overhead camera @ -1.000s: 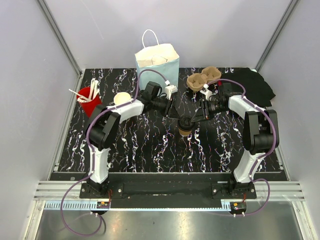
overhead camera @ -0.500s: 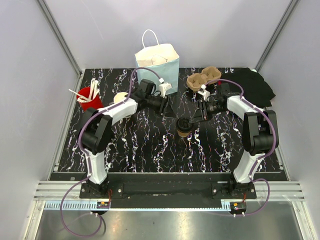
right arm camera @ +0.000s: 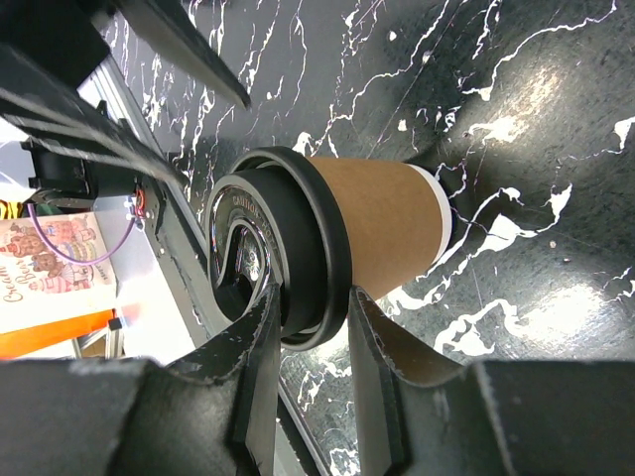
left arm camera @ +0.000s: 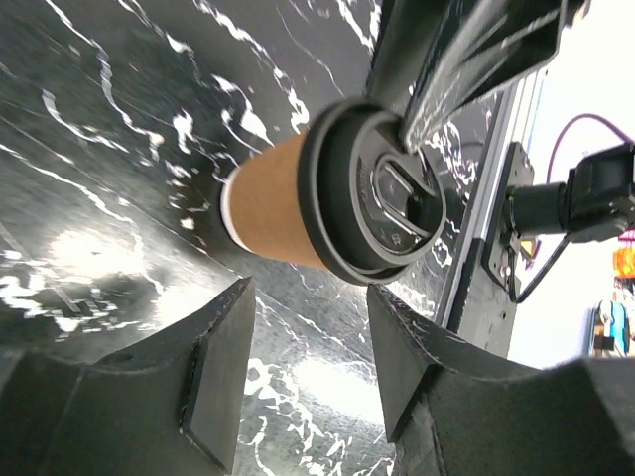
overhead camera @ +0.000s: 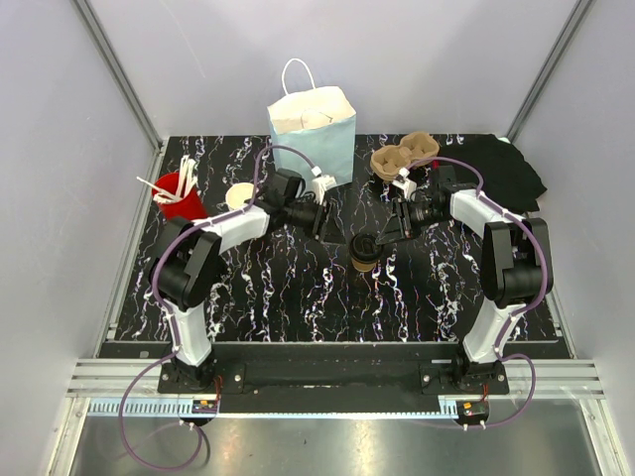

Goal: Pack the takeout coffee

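The takeout coffee cup (overhead camera: 364,260), tan kraft with a black lid (overhead camera: 363,244) on it, stands mid-table. My right gripper (overhead camera: 384,236) is shut on the lid's rim; in the right wrist view its fingers (right arm camera: 260,347) pinch the lid (right arm camera: 283,248) just above the cup's tan wall (right arm camera: 387,223), with the gripper (right arm camera: 313,332) over the rim. My left gripper (overhead camera: 323,220) is open and empty, a short way left of the cup. In the left wrist view (left arm camera: 310,362) the cup (left arm camera: 273,203) and lid (left arm camera: 382,193) lie beyond the open fingers (left arm camera: 218,367).
A pale blue paper bag (overhead camera: 313,121) stands at the back. A brown pulp carrier (overhead camera: 405,156) is behind the right arm, and a black cloth (overhead camera: 514,169) at the back right. A stack of tan cups (overhead camera: 241,196) and a red holder with white sticks (overhead camera: 177,193) are on the left.
My left gripper has pulled back to the left, away from the cup. The right gripper stays on the lid and the cup has hardly moved.
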